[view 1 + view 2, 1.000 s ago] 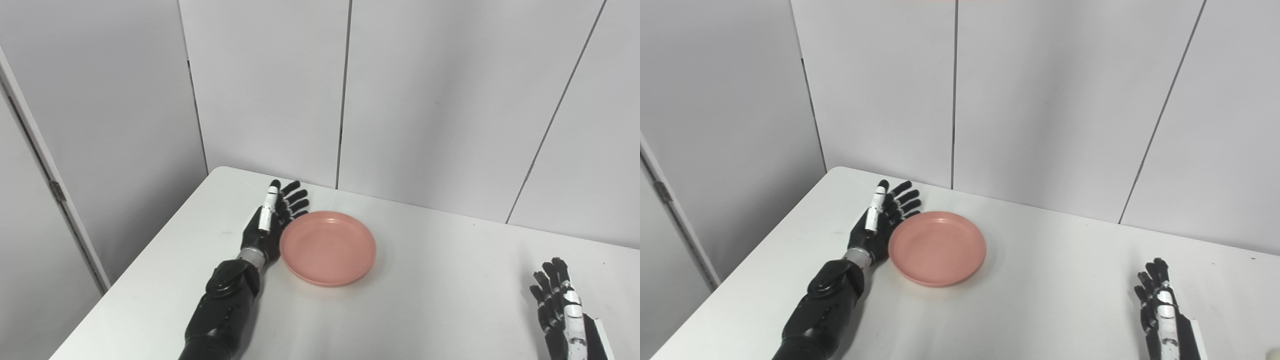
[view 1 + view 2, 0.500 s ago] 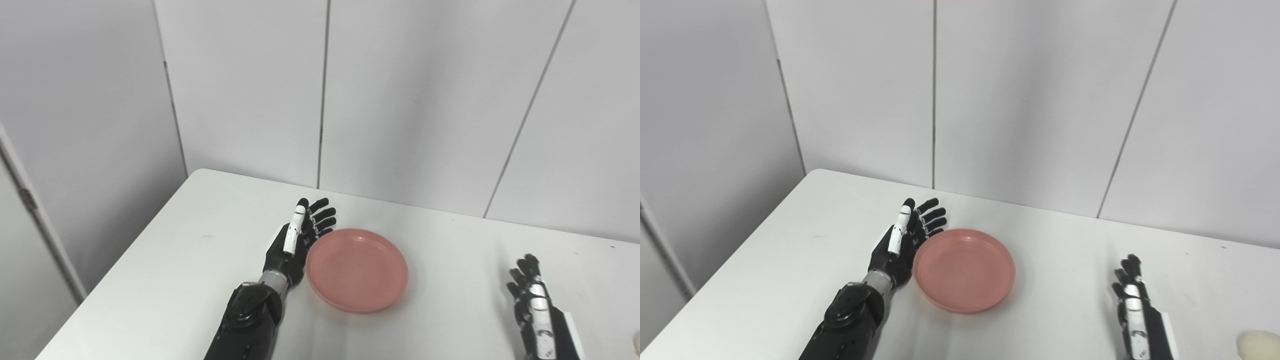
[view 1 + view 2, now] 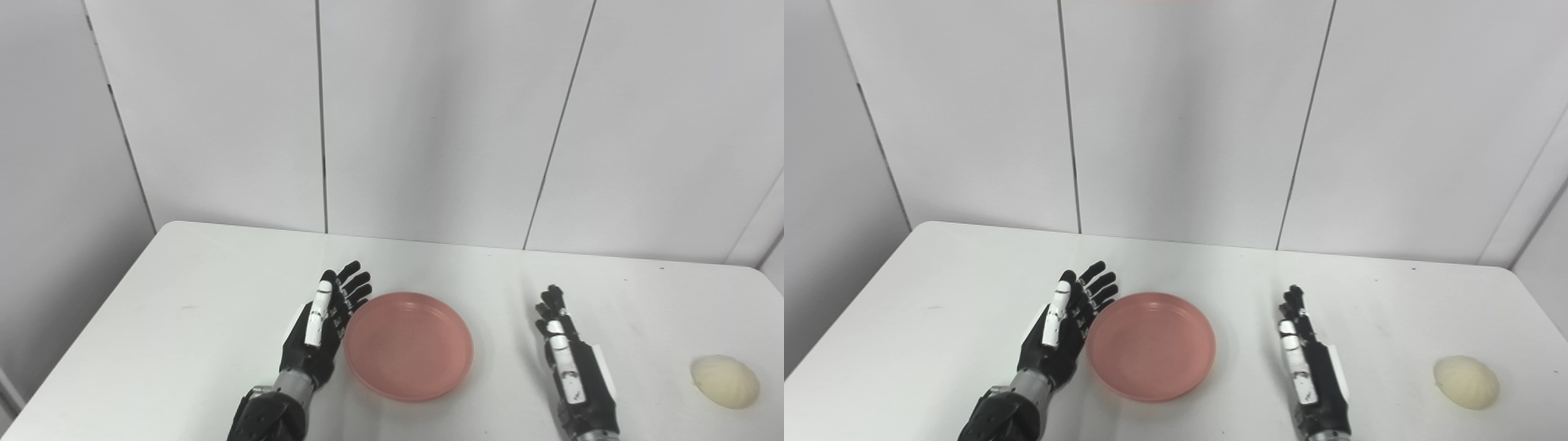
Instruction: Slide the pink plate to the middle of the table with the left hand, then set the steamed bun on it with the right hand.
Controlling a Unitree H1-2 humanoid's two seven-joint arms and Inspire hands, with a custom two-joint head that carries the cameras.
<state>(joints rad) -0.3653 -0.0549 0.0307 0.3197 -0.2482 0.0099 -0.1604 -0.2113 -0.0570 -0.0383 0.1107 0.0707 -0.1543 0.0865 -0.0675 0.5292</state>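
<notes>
left hand (image 3: 321, 334): mine, edge-on and upright on the counter (image 3: 184, 318), fingers apart and straight, holding nothing. Palm faces the plate so I can push it sideways, no grip needed.

pink plate (image 3: 408, 345): just beside my left palm on its inner side, rim looks to be touching the palm or very nearly, can't tell which. Flat on the counter, empty. Sits between my two hands, roughly mid-counter, so I judge the slide about done.

right hand (image 3: 572, 367): mine, also edge-on, fingers straight and close side by side, clamped on nothing. Near the plate's far side but apart from it, clear gap. Waiting, and I guess it marks where the plate should stop.

steamed bun (image 3: 725, 381): well apart from my right hand, out on its outer side near the counter's right edge. Untouched, lying on the counter, domed and pale.

next: my guess, left hand backs off, right hand swings outward to the bun, needs a soft wrap since it looks squashy.

risk: bun sits close to the edge, a clumsy nudge could roll it off.
</notes>
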